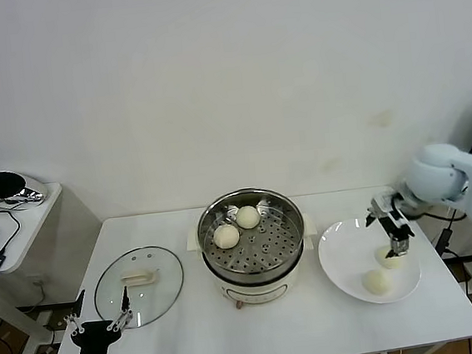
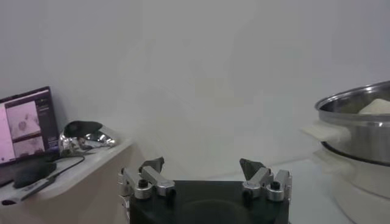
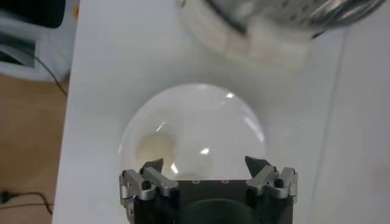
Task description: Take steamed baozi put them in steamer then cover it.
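Here the steamer (image 1: 252,246) stands in the middle of the white tabletop (image 1: 192,332), uncovered, with two steamed baozi (image 1: 226,236) lying side by side on its perforated tray, toward the far left part of it. The cover (image 1: 138,285) rests flat on the tabletop just to the left of the steamer, handle up. To the right of the steamer sits a white plate (image 1: 341,250) holding two more buns: one near the front (image 1: 376,281) and one toward the right rim. The right claw (image 1: 397,241) hangs directly above that right-hand bun (image 1: 388,257), its fingers spread apart and holding nothing; its wrist view looks straight down on the plate (image 3: 195,122). The left claw (image 1: 97,326) is parked well above the tabletop's front left edge, near the cover, fingers likewise wide apart and empty.
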`<state>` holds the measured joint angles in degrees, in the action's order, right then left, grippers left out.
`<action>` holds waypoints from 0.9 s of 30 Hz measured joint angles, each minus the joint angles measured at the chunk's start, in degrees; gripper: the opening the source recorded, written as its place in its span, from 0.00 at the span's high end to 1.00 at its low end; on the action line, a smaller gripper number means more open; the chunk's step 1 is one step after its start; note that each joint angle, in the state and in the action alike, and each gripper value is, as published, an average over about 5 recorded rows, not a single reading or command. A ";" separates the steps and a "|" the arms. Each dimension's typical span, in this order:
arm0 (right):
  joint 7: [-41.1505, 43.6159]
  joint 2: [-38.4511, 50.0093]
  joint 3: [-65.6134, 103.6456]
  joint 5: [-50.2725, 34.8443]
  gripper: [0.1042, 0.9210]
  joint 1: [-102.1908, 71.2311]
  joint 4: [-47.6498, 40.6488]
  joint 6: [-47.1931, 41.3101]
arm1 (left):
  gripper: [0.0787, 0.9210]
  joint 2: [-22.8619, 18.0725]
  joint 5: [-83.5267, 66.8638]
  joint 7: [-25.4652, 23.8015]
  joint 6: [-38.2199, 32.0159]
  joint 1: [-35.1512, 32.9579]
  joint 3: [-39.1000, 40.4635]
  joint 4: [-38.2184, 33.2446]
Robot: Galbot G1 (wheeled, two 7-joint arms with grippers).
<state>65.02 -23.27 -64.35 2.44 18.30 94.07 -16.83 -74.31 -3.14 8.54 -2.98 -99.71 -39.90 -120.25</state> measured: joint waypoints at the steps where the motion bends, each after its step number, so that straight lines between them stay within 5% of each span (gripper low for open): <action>1: -0.05 0.27 1.27 0.61 0.12 -1.85 -0.17 0.36 | 0.12 -0.03 0.04 0.00 0.00 -0.14 -0.09 -0.09; 27: -2.52 -4.62 18.13 5.53 0.13 -25.01 -11.31 3.70 | 0.12 -0.22 0.13 0.04 -0.33 -1.00 -1.16 0.33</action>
<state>62.50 -27.89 -46.22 7.96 -6.71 82.76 -13.13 -74.53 -3.00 8.58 -3.31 -100.71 -41.06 -119.91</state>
